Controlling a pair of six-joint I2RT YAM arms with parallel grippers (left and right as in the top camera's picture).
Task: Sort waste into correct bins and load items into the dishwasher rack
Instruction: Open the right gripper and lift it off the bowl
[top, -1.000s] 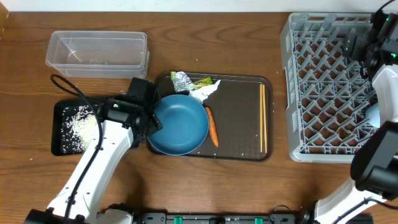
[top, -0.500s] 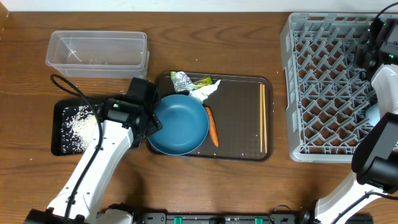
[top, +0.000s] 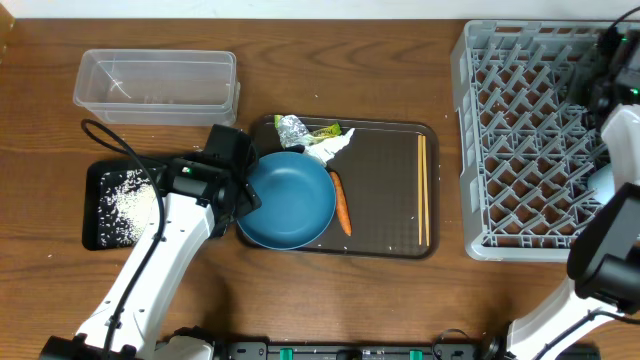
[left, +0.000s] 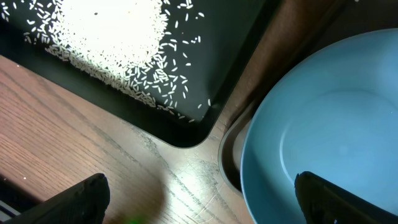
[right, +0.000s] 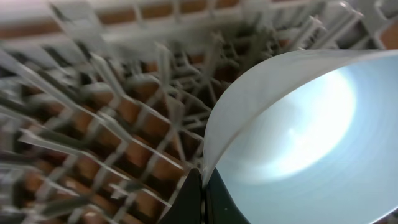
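Observation:
The dark-blue bowl (top: 290, 200) sits on the brown tray (top: 390, 240). My left gripper (top: 240, 192) is open at its left rim, one finger over the bowl (left: 323, 124) and one over the wood (left: 208, 202). Rice (top: 128, 200) lies in the black tray (top: 95, 238). The carrot (top: 341, 203), foil (top: 290, 128), wrapper (top: 325, 131), tissue (top: 330, 147) and chopsticks (top: 423, 190) lie on the brown tray. The pale-blue bowl (right: 311, 124) rests in the grey rack (top: 520, 130) at its right side. My right gripper (right: 202, 177) is shut, its tips pinching that bowl's rim.
The clear tub (top: 155, 80) stands at the back left and looks nearly empty. The black tray's corner (left: 186, 134) lies close beside the brown tray's edge. My right arm (top: 620, 130) reaches over the rack's right side.
The right gripper has gone from open to shut and its arm has shifted slightly to the right over the rack. The left arm and the bowl have not moved.

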